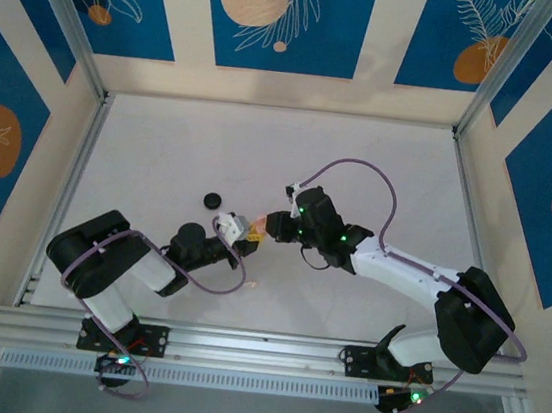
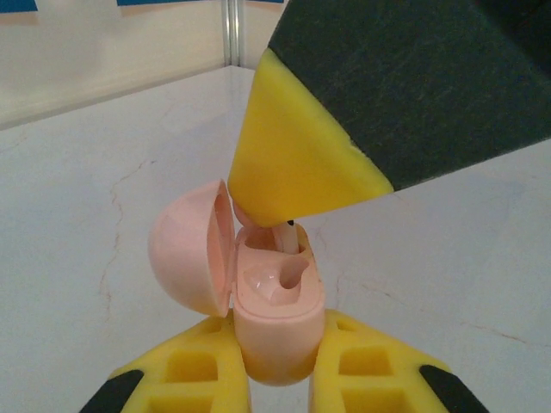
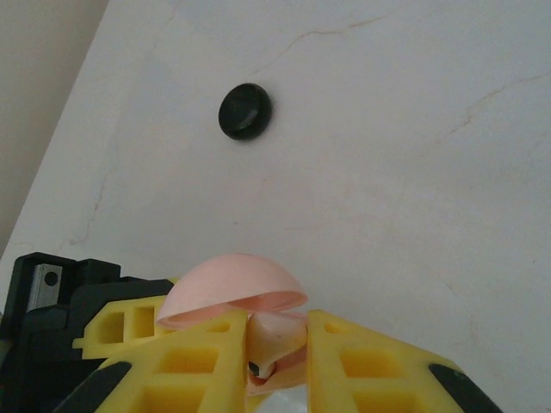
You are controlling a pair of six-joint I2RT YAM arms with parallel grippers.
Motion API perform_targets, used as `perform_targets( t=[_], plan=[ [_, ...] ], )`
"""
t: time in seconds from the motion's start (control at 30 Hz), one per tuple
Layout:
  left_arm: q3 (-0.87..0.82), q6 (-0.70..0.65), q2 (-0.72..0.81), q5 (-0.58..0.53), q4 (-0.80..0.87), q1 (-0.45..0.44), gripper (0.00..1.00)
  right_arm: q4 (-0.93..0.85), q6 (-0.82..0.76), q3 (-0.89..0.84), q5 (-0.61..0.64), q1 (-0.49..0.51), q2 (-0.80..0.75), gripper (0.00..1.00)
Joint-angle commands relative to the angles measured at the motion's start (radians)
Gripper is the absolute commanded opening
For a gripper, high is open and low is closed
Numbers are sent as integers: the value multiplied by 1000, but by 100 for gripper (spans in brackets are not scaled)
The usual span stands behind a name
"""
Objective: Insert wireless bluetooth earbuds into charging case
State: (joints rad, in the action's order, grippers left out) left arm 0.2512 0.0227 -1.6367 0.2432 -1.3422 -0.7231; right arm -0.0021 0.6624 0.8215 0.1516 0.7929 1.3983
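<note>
The white bench [image 1: 381,169] is lying inside a cream enclosure. Its walls [image 1: 184,14] are carrying blue panels printed with leaves and orange discs, and aluminium rails [image 1: 71,166] are running along the bench edges. The wrist views are resolving faint hairline veins in the surface, which are too fine to tell from above. From the left base, the left tool [image 1: 241,232] is reaching toward the middle of the bench. A round black case [image 1: 213,200] is lying flat on the bench just beyond it, and the right wrist view is presenting this case [image 3: 245,110] as a closed dark disc. In the left wrist view, the left tool [image 2: 280,323] is standing narrowly open, its yellow fingers [image 2: 198,370] clamping the lower shell of the pink case [image 2: 274,331] and holding it upright. The lid [image 2: 185,258] is standing open to the left, and a moulded socket [image 2: 280,280] is facing the camera. The pink earbud [image 2: 288,239] is sitting at the mouth of the far socket, under the yellow fingertip [image 2: 293,163] of the right tool [image 1: 272,226]. In the right wrist view, the right tool [image 3: 275,318] is pinching the earbud [image 3: 271,340] between nearly closed fingers, with the lid's dome [image 3: 232,288] lying just ahead.
</note>
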Motion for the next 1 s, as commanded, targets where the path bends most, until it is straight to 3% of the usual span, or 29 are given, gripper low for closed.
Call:
perform_targets(
  t=[0.0,0.13,0.5,0.7,0.97],
  plan=[
    [0,-16,36,24,-60,-10,9,-58,0,32,-29,11,31,23],
    [-1,-23,45,20,-44,-9,10,-59,2,31,-18,10,18,31],
    [-2,-30,56,16,-21,-11,9,-90,-15,18,5,5,-100,42],
    [-8,-37,64,22,-16,-12,10,-59,-22,-8,-64,-29,-177,42],
    [-14,-81,81,83,6,-12,9,-73,-40,5,-249,-121,-161,32]
  ],
)
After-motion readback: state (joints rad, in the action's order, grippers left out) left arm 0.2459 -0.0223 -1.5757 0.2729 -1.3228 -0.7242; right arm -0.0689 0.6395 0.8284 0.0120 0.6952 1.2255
